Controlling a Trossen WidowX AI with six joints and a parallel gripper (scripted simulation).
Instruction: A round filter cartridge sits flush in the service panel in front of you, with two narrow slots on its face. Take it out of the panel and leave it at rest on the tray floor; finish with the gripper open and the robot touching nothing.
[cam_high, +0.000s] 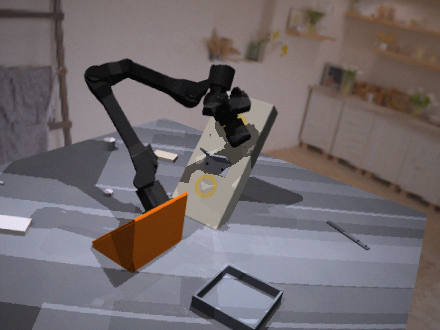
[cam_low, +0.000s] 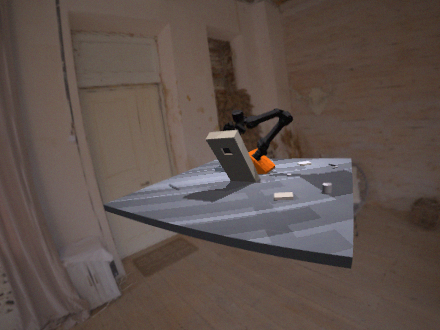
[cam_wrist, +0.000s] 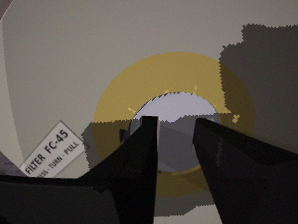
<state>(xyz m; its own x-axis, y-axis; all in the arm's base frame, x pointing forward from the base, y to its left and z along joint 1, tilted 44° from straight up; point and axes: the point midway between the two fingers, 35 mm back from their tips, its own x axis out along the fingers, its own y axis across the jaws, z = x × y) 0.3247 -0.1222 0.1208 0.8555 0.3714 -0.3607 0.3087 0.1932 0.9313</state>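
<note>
The round filter cartridge (cam_wrist: 185, 104) shows a pale grey face inside a yellow ring (cam_wrist: 175, 70) on the tilted cream service panel (cam_high: 215, 215) (cam_low: 240, 162) (cam_wrist: 50, 75). It sits in the panel; how far its face stands out cannot be told. My gripper (cam_wrist: 173, 125) (cam_high: 236, 132) is at the cartridge face, its two fingertips shut on the part between the slots. The fingers cover the slots. A dark notch lies just left of the cartridge. In the top view the arm hides the cartridge. The shallow grey tray (cam_high: 205, 307) stands at the front with nothing in it.
An orange wedge (cam_high: 160, 232) (cam_low: 263, 164) stands beside the arm base, between it and the tray. A second yellow ring (cam_high: 197, 192) marks the lower panel. A white block (cam_high: 166, 155) (cam_low: 283, 195), a small cylinder (cam_high: 109, 144) (cam_low: 327, 188) and a dark bar (cam_high: 348, 235) lie around.
</note>
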